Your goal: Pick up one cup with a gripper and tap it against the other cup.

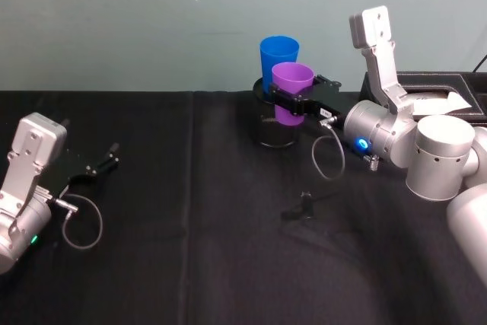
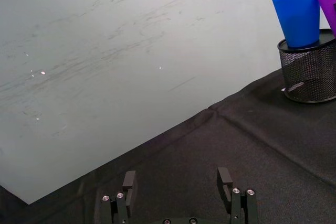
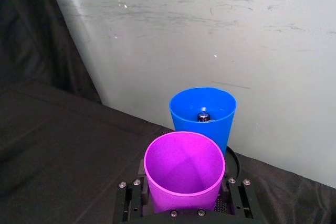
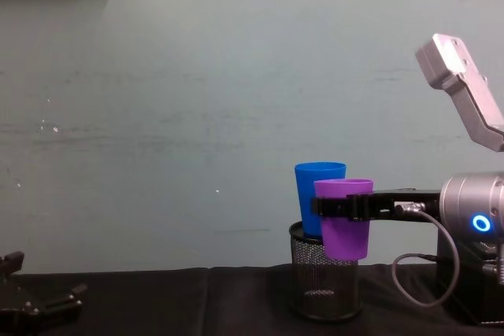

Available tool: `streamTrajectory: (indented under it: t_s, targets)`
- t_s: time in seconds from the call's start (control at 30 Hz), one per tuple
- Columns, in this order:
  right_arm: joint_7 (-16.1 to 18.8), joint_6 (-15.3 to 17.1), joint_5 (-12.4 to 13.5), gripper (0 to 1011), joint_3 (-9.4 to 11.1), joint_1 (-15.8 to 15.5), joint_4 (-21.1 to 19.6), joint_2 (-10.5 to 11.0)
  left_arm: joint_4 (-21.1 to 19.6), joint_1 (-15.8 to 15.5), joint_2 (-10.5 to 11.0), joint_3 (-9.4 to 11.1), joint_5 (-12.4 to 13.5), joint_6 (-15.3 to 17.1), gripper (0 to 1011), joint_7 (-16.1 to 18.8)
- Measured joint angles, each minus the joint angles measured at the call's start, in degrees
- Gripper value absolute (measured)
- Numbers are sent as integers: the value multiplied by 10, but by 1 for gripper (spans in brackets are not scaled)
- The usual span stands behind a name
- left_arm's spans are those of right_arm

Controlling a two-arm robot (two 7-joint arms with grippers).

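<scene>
Upright purple cup [image 1: 293, 81] beside upright blue cup [image 1: 278, 55]

You have a purple cup [image 1: 293, 80] and a blue cup [image 1: 278, 51] of smooth, faintly glossy plastic, a pen holder [image 2: 310, 74] of black wire mesh metal, and a matt, creased black cloth [image 1: 190, 264] beneath.

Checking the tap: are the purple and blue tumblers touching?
Cannot tell: in head and chest views purple tumbler, in the right gripper, overlaps blue tumbler; left gripper idles far left.
</scene>
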Motion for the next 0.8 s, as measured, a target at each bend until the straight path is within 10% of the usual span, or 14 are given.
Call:
streamTrajectory:
  t_s: [0.8]
  targets:
    - [0,0,0,737,0,0,0,0,0,0,0,0,0,0,1000,0]
